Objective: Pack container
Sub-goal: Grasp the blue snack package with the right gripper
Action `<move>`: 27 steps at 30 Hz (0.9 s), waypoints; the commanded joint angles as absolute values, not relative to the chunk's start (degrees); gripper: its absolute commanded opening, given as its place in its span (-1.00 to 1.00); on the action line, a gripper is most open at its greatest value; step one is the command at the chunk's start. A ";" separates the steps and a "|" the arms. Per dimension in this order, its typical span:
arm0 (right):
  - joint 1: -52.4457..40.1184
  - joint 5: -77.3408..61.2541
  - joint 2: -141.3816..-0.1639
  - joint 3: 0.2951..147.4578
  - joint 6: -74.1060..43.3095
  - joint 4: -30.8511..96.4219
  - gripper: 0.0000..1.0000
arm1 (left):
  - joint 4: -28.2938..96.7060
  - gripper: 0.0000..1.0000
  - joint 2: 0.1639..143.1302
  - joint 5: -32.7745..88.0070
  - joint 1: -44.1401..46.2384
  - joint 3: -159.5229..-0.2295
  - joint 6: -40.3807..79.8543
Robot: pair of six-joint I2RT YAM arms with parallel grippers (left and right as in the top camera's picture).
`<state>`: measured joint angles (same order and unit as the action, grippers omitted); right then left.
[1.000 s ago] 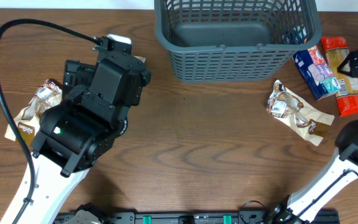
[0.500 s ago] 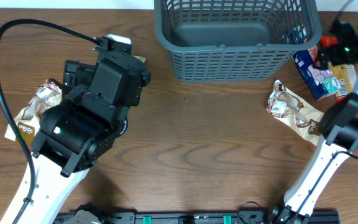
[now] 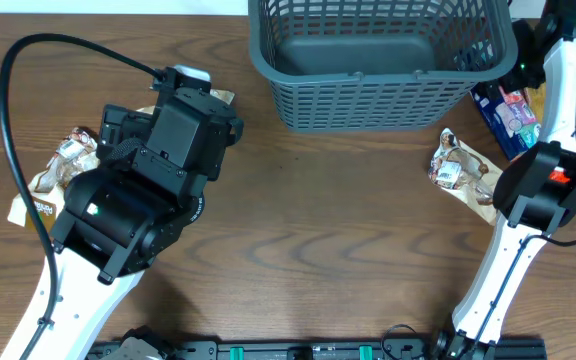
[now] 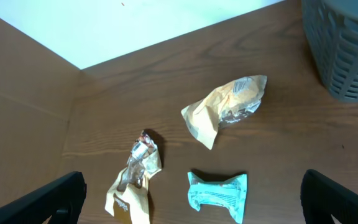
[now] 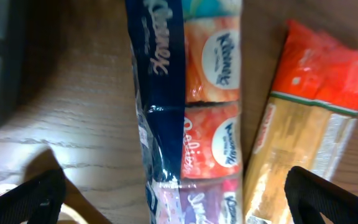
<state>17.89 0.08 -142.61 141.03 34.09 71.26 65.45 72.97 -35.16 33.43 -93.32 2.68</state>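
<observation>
The dark grey-blue slotted container [image 3: 378,60] stands at the table's far middle, with nothing showing inside it. My left gripper [image 4: 194,202] is open and empty above a teal packet [image 4: 219,194]. A crumpled brown packet [image 4: 135,180] and a tan packet [image 4: 225,109] lie close by, and the container's corner [image 4: 347,43] is at the upper right. My right gripper [image 5: 179,202] is open and empty above a blue Kleenex tissue pack [image 5: 197,112], beside an orange-and-yellow packet [image 5: 303,124]. The tissue pack [image 3: 508,110] lies just right of the container.
Another brown snack packet [image 3: 468,170] lies in front of the tissue pack. The left brown packet [image 3: 53,175] lies near the table's left edge. My left arm's black cable [image 3: 28,60] loops over the left side. My right arm [image 3: 553,185] stands along the right edge.
My right arm has swung in from the right edge and now reaches up over the tissue pack beside the container. My left arm has barely shifted.
</observation>
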 commanded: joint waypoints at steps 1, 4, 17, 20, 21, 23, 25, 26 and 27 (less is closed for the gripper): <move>18.33 0.62 -145.34 140.86 33.45 71.35 0.98 | 65.63 0.98 73.10 -36.29 33.17 -94.24 2.17; 18.35 0.62 -146.41 140.86 33.47 71.37 0.98 | 65.63 0.98 73.10 -36.29 33.17 -94.24 2.17; 19.25 0.62 -150.56 140.77 32.67 72.10 0.99 | 66.00 0.98 73.10 -36.29 33.17 -94.24 2.17; 20.23 0.40 -150.89 140.77 31.92 72.23 0.98 | 66.00 0.97 73.10 -36.29 33.17 -94.24 2.17; 20.56 0.34 -150.89 140.77 31.68 72.27 0.99 | 66.00 0.98 73.10 -36.29 33.17 -94.24 2.17; 21.26 -0.36 -150.91 140.77 31.68 72.42 0.98 | 66.00 0.98 73.10 -36.29 33.17 -94.24 2.17; 21.93 -0.71 -150.91 140.77 31.09 72.47 0.99 | 66.00 0.98 73.10 -36.29 33.17 -94.26 2.17; 22.33 -1.13 -150.91 140.77 30.87 72.62 0.99 | 66.00 0.98 73.10 -36.29 33.17 -94.26 2.17; 22.55 -1.48 -150.91 140.77 30.83 72.75 0.99 | 66.00 0.98 73.10 -36.29 33.17 -94.24 2.17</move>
<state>21.28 -0.05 -149.23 140.92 32.51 72.40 65.71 72.97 -35.16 33.43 -93.32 2.68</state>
